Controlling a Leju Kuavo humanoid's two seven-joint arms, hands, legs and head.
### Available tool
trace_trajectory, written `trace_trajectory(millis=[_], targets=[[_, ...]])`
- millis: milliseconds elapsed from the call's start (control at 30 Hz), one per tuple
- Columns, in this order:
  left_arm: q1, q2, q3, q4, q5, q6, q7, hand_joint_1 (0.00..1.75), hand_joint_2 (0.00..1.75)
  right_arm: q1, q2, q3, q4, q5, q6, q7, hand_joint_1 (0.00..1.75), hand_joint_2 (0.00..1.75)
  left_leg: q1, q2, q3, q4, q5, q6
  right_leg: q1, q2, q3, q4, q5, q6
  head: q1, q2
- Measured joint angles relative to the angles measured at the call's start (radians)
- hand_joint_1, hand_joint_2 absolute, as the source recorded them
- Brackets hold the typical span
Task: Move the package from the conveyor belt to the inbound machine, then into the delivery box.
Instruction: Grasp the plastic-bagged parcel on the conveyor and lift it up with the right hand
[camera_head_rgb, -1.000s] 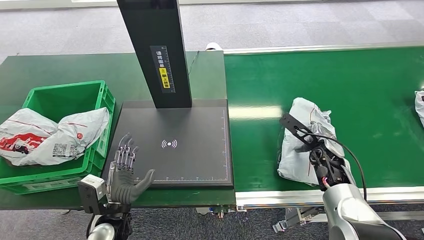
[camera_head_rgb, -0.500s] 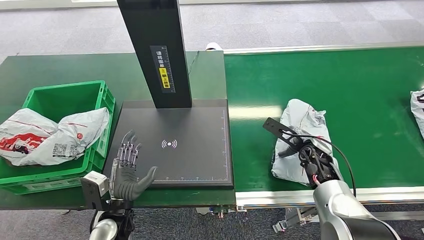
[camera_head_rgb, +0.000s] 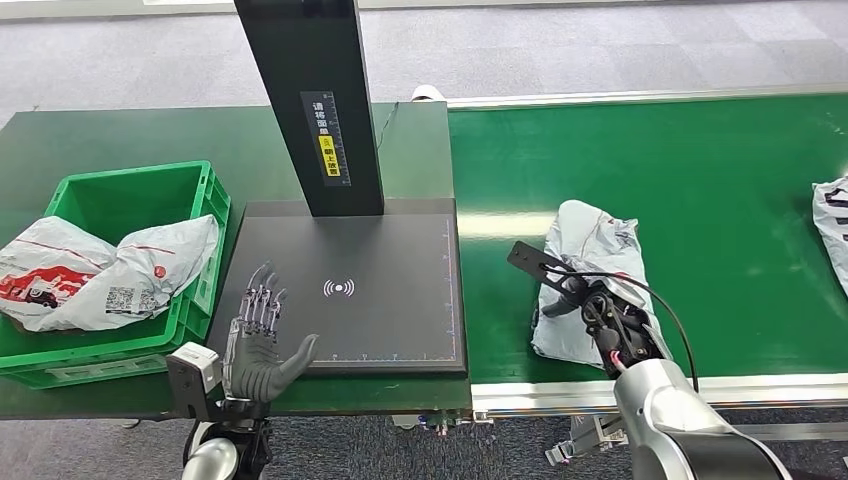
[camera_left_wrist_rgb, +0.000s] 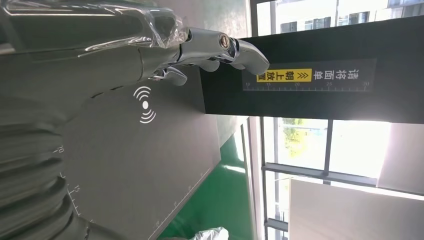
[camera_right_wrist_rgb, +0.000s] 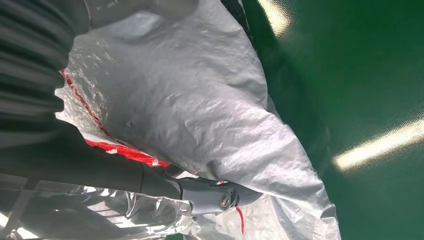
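Nearest us, our left hand (camera_head_rgb: 262, 345) hovers with fingers spread and holding nothing over the near left corner of the inbound machine (camera_head_rgb: 380, 300), which we judge is a waiting pose, ready to take the package once it arrives on the dark plate. Our right hand (camera_head_rgb: 600, 315) lies on the grey package (camera_head_rgb: 595, 250) near the front edge of the conveyor belt (camera_head_rgb: 720, 180); in the right wrist view its fingers (camera_right_wrist_rgb: 215, 196) press against the crinkled plastic, though we cannot tell whether the grip has actually closed. The package rests on the belt, just right of the machine. Left of the machine, on the bench (camera_head_rgb: 120, 130), the green delivery box (camera_head_rgb: 205, 215) already holds another bag (camera_head_rgb: 100, 270). Farther right, a second parcel (camera_head_rgb: 830, 215) sits on the belt at the edge of our view.
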Motion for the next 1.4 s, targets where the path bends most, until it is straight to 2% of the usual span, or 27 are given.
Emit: trace_trajectory(millis=[67,100,200,233,800,967,1200,1400], targets=[[0.0,0.0,-0.002,0.0,0.0,-0.001,0.0,0.0,1.75,0.0,0.001,0.007,0.0,0.003,0.003,-0.012,0.72,1.75,0.0,0.0,0.0,0.0,0.0,0.0,0.0,0.0,0.0,0.0,0.0,0.0,0.0,0.0],[0.0,0.0,-0.002,0.0,0.0,-0.003,0.0,0.0,1.75,0.0,0.002,0.012,0.0,0.003,0.005,-0.021,0.85,1.75,0.0,0.0,0.0,0.0,0.0,0.0,0.0,0.0,0.0,0.0,0.0,0.0,0.0,0.0],[0.001,0.0,-0.003,0.0,0.001,-0.008,0.0,0.0,1.75,0.0,0.007,0.029,0.0,0.003,0.013,-0.041,1.66,1.75,0.0,0.0,0.0,0.0,0.0,0.0,0.0,0.0,0.0,0.0,0.0,0.0,0.0,0.0],[0.001,0.0,-0.003,0.0,0.001,-0.008,0.0,0.0,1.75,0.0,0.009,0.035,-0.001,0.002,0.015,-0.042,1.75,1.75,0.0,0.0,0.0,0.0,0.0,0.0,0.0,0.0,0.0,0.0,0.0,0.0,0.0,0.0],[0.021,0.002,0.007,-0.002,0.0,-0.01,0.004,0.0,1.75,0.0,0.019,0.085,-0.001,-0.035,0.028,-0.053,1.75,1.75,0.0,0.0,0.0,0.0,0.0,0.0,0.0,0.0,0.0,0.0,0.0,0.0,0.0,0.0],[0.03,0.002,0.01,-0.009,0.0,-0.01,0.004,0.0,1.75,0.001,0.02,0.094,-0.007,-0.046,0.001,-0.062,1.75,1.75,0.0,0.0,0.0,0.0,0.0,0.0,0.0,0.0,0.0,0.0,0.0,0.0,0.0,0.0],[0.072,0.002,0.017,-0.051,-0.004,-0.017,-0.001,0.0,1.75,0.015,0.033,0.099,-0.082,-0.156,-0.134,-0.196,1.75,1.75,0.0,0.0,0.0,0.0,0.0,0.0,0.0,0.0,-0.001,0.0,0.0,0.0,0.0,0.0],[0.095,0.002,0.029,-0.086,-0.002,-0.022,-0.019,0.0,1.75,0.073,0.058,0.122,-0.292,-0.31,-0.245,-0.339,1.75,1.75,0.0,0.0,-0.001,0.0,0.0,0.0,0.0,0.0,-0.002,0.0,0.0,0.0,0.0,0.0]])
